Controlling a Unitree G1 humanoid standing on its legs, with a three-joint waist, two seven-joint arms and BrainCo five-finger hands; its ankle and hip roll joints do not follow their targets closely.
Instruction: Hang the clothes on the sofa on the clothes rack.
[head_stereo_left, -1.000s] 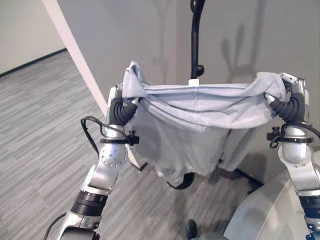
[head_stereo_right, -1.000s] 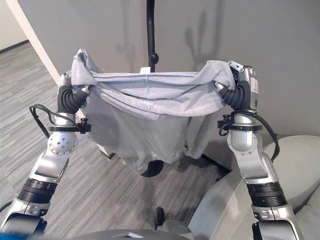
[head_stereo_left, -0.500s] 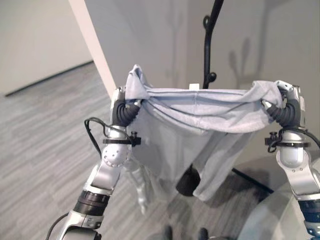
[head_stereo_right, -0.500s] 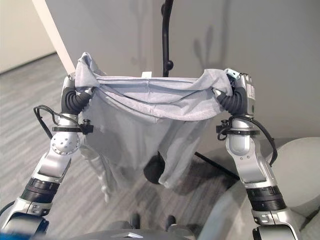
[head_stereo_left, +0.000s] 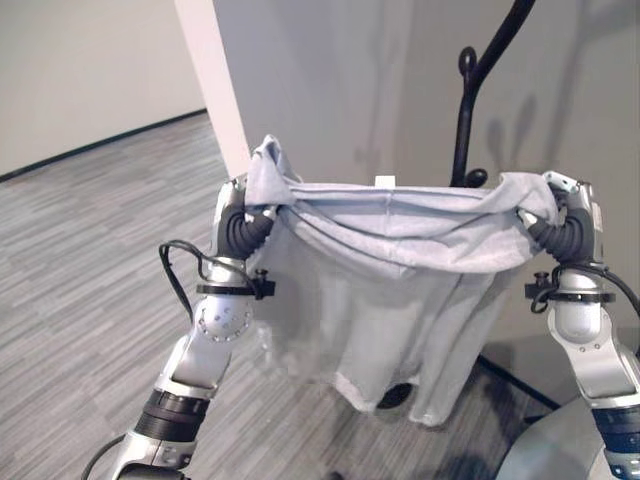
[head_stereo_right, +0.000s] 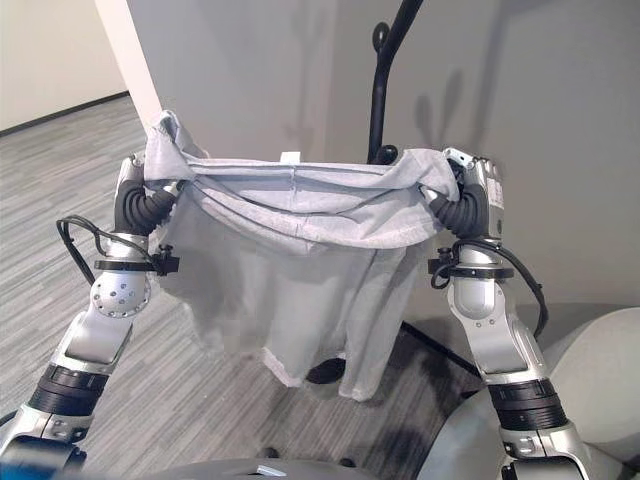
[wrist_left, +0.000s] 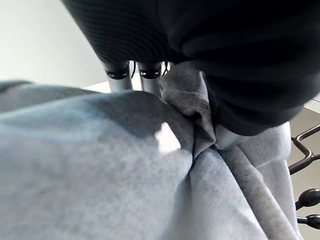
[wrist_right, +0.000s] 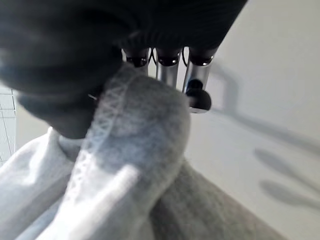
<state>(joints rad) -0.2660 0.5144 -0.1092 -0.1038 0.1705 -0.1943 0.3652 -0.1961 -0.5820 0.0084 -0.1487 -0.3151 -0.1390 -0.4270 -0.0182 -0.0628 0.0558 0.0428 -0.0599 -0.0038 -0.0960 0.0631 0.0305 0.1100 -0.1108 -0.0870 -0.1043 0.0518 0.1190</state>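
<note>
We are in an office-style indoor room. Evidence: grey wood-look plank flooring (head_stereo_left: 80, 260) of the commercial kind, plain grey walls (head_stereo_right: 560, 120) with a dark skirting line, and a white corner pillar (head_stereo_left: 215, 85). A black clothes rack (head_stereo_left: 470, 120) and a pale grey sofa (head_stereo_right: 600, 370) stand against the wall.

Even, soft indoor light, fairly bright. Rack (head_stereo_left: 470, 120) throws faint doubled shadows on wall (head_stereo_left: 330, 90) behind. No glare. Wrist views way too close: cloth (wrist_left: 100, 165) and dark cover mushy, out of focus. Slight blur along cloth's lower edge.
</note>
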